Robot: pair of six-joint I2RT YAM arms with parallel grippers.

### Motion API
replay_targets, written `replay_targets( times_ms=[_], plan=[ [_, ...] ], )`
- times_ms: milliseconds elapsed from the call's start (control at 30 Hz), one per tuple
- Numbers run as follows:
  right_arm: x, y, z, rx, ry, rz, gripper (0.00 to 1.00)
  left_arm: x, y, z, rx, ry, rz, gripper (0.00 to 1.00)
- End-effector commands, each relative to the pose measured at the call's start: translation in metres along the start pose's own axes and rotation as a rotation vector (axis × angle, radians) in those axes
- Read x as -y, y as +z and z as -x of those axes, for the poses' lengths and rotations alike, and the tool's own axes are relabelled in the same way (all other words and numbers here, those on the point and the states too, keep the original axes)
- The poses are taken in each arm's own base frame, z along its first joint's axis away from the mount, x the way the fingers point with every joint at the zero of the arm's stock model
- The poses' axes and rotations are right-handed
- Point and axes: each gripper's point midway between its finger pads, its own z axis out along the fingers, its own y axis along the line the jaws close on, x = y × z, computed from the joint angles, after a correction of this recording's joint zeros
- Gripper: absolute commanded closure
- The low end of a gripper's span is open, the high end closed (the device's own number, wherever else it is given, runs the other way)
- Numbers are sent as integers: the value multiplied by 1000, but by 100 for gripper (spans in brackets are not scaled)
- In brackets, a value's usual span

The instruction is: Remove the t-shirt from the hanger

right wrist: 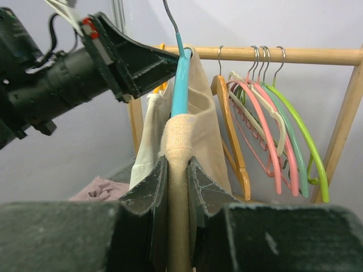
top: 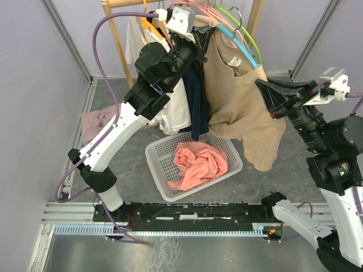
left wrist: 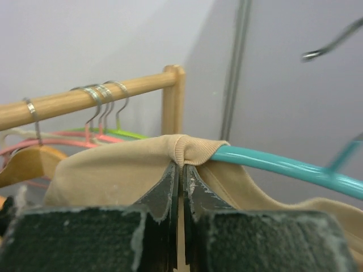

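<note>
Beige t-shirt (top: 235, 99) is hanging, left claw (left wrist: 181, 170) and right claw (right wrist: 177, 165) clamping it; uneven pulling risks snagging teal hanger (left wrist: 272, 164).

A: Hangers?
B: Six bare hangers (right wrist: 231, 133), one blue hanger (right wrist: 180, 85).
A: Clothes?
B: One tan t-shirt (top: 238, 96), one navy garment (top: 195, 107), one salmon garment (top: 198, 161), one mauve cloth (top: 96, 122); white garments (top: 178, 110) unclear.
A: Baskets?
B: One basket (top: 160, 173).
</note>
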Motion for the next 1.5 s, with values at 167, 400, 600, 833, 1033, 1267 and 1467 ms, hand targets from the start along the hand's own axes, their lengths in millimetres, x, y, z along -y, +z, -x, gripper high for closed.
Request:
replay_targets(
  times_ms=[167, 400, 600, 833, 1033, 1267, 1467],
  plan=[
    [12, 28, 3, 97, 5, -28, 99, 75, -22, 40, 32, -137, -394, 97],
    [13, 30, -2, 94, 10, -33, 99, 78, -23, 24, -32, -148, -382, 89],
    [11, 28, 1, 100, 12, -27, 99, 54, -23, 21, -45, -106, -259, 37],
    [7, 25, 4, 101, 13, -7, 99, 41, -25, 31, -10, -72, -200, 33],
    [2, 20, 8, 108, 19, 13, 99, 35, -19, 44, 50, -33, -174, 30],
    [-2, 18, 8, 105, 21, 31, 99, 42, -7, 43, 72, -22, -204, 30],
    [-5, 17, 7, 102, 29, 50, 99, 47, -3, 45, 98, -25, -221, 30]
  ],
)
